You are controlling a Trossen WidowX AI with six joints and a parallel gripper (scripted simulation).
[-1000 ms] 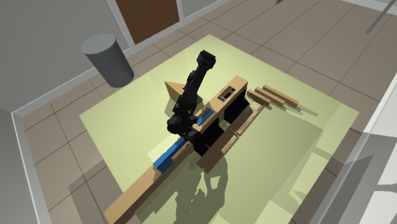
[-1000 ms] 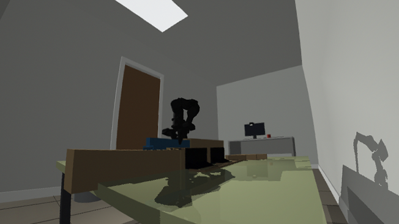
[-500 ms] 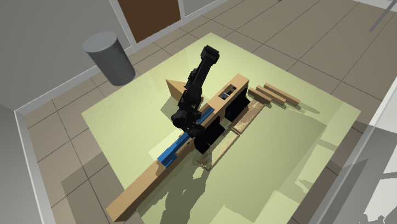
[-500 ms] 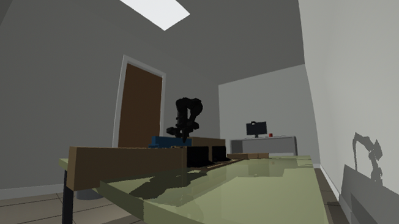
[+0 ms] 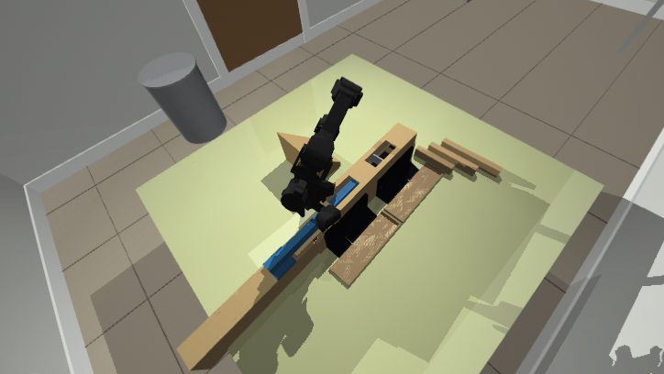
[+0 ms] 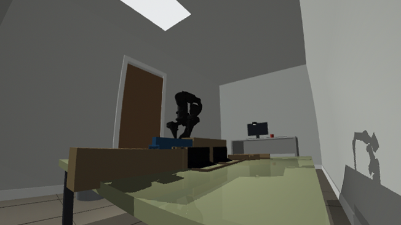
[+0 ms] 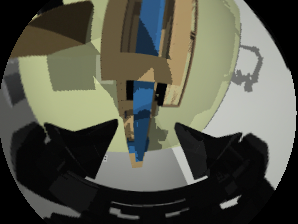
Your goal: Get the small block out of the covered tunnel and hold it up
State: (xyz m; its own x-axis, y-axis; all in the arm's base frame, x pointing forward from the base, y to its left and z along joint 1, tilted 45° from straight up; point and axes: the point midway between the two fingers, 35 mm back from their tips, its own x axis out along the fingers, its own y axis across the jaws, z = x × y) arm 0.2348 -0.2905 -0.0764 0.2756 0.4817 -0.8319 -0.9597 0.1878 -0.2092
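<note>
The pale green table [image 5: 417, 288] [image 6: 269, 193] [image 7: 220, 90] bears the long wooden tunnel [image 5: 403, 132] [image 6: 209, 142] [image 7: 135, 67], continued at 1 end by a wooden channel [image 5: 223, 320] [image 6: 124, 166]. Along this line the blue handle bar [image 5: 294, 246] [image 6: 172, 142] [image 7: 143, 100] is seen, partly under the roof and partly outside it. Beside the tunnel, 2 flat wooden panels [image 5: 367, 250] are laid, with 3 loose wooden rods [image 5: 472, 156] near its far end. The black gripper [image 5: 315, 218] [image 6: 178, 137] [image 7: 147, 123] is held low over the bar, its jaws spread wide with nothing gripped. The small block cannot be made out; it is presumably inside the tunnel, in its cage. The step in hand is judged to be drawing the cage out by its handle. Next, the fingers should be centred astride the bar, lowered, closed firmly, and drawn along the channel, straight, so that the cage is not jammed.
</note>
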